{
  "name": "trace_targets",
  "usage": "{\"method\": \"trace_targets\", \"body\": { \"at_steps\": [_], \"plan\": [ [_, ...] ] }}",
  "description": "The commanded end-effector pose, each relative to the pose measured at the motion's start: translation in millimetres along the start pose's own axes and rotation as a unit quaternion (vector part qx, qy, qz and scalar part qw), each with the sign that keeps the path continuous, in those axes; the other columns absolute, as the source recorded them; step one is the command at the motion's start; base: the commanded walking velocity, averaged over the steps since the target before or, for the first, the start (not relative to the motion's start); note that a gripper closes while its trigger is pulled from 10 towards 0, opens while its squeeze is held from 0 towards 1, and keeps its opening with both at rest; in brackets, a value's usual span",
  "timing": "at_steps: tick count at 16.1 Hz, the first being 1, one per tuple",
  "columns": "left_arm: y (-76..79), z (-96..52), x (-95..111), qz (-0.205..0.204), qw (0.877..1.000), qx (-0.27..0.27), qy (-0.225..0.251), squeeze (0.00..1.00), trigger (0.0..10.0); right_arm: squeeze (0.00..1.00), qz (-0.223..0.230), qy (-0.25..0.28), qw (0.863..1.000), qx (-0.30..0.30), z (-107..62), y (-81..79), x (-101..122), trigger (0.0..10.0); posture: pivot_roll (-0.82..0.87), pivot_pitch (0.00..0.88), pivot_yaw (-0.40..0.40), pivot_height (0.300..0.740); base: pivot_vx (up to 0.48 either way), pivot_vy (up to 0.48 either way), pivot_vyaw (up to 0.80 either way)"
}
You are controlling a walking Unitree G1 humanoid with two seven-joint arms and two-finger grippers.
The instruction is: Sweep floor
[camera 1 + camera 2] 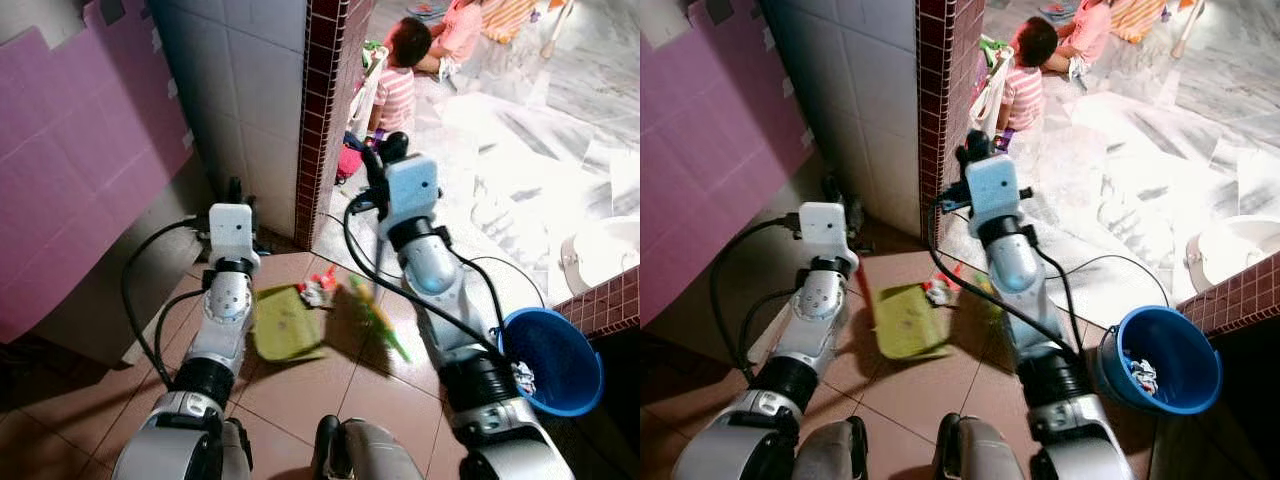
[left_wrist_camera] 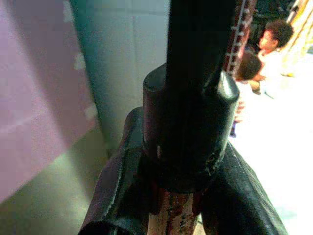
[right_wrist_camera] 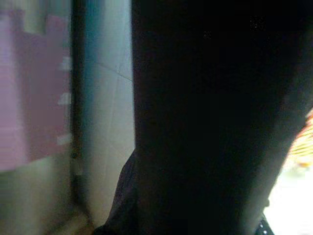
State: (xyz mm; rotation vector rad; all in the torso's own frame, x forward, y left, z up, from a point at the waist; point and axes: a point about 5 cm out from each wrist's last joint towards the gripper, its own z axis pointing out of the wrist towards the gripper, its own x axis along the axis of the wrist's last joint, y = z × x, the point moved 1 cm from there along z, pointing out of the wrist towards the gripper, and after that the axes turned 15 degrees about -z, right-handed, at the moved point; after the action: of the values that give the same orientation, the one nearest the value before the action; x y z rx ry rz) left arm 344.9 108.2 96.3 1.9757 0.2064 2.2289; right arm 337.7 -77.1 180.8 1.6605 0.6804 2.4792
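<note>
No text, label, brand, number or sign can be read in any of the views.

My arms are smooth silver metal with glossy white plastic wrist housings, and my left claw [image 2: 181, 196] has matt black fingers closed on a glossy black handle [image 2: 195, 73]. The floor [image 1: 300, 390] is matt terracotta tile; the wall [image 1: 250, 90] is glossy white tile. The bucket [image 1: 560, 365] is smooth blue plastic, and the dustpan [image 1: 285, 322] is dull green plastic.
</note>
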Motion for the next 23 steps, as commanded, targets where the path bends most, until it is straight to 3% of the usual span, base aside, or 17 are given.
{"method": "trace_targets", "body": {
  "at_steps": [1, 6, 8, 9, 13, 16, 18, 23],
  "plan": [
    [0.9, -3.6, -13.7, 0.000, 0.999, -0.007, -0.038, 0.00, 10.0, 0.00, 0.049, 0.018, 0.998, 0.031, 1.9, -10.8, 6.9, 10.0, -0.06, 0.202, -0.076, 0.740, 0.000, 0.000, 0.00],
    [-0.8, 1.1, -19.3, 0.006, 0.998, -0.016, -0.064, 0.00, 10.0, 0.00, 0.147, 0.014, 0.978, 0.148, -7.7, -27.6, 6.8, 10.0, -0.07, 0.159, -0.071, 0.740, 0.000, 0.000, 0.00],
    [-1.0, 2.8, -19.8, 0.003, 0.997, -0.018, -0.069, 0.00, 10.0, 0.00, 0.174, 0.022, 0.970, 0.168, -6.6, -22.9, 12.8, 10.0, -0.07, 0.151, -0.070, 0.740, 0.000, 0.000, 0.00],
    [-2.2, 4.3, -19.3, 0.003, 0.997, -0.016, -0.070, 0.00, 10.0, 0.00, 0.197, 0.042, 0.963, 0.180, -1.6, -10.7, 26.6, 10.0, -0.08, 0.138, -0.070, 0.740, 0.000, 0.000, 0.00],
    [-6.1, 8.6, -18.2, 0.012, 0.997, -0.008, -0.076, 0.00, 10.0, 0.00, 0.166, 0.115, 0.971, 0.130, 27.2, 39.6, 64.4, 10.0, -0.09, 0.101, -0.067, 0.740, 0.000, 0.000, 0.00],
    [-8.4, 10.9, -16.6, 0.018, 0.997, -0.003, -0.076, 0.00, 10.0, 0.00, 0.132, 0.138, 0.978, 0.089, 35.0, 58.8, 76.4, 10.0, -0.09, 0.103, -0.065, 0.740, 0.000, 0.000, 0.00],
    [-10.3, 11.8, -15.8, 0.021, 0.997, -0.003, -0.076, 0.00, 10.0, 0.00, 0.052, 0.138, 0.989, 0.032, 37.6, 73.5, 73.2, 10.0, -0.09, 0.095, -0.061, 0.740, 0.000, 0.000, 0.00],
    [-7.0, 11.5, -15.7, 0.028, 0.997, -0.018, -0.074, 0.00, 10.0, 0.00, 0.010, 0.098, 0.995, 0.023, 26.7, 69.7, 46.4, 10.0, -0.08, 0.097, -0.055, 0.740, 0.000, 0.000, 0.00]
  ]
}}
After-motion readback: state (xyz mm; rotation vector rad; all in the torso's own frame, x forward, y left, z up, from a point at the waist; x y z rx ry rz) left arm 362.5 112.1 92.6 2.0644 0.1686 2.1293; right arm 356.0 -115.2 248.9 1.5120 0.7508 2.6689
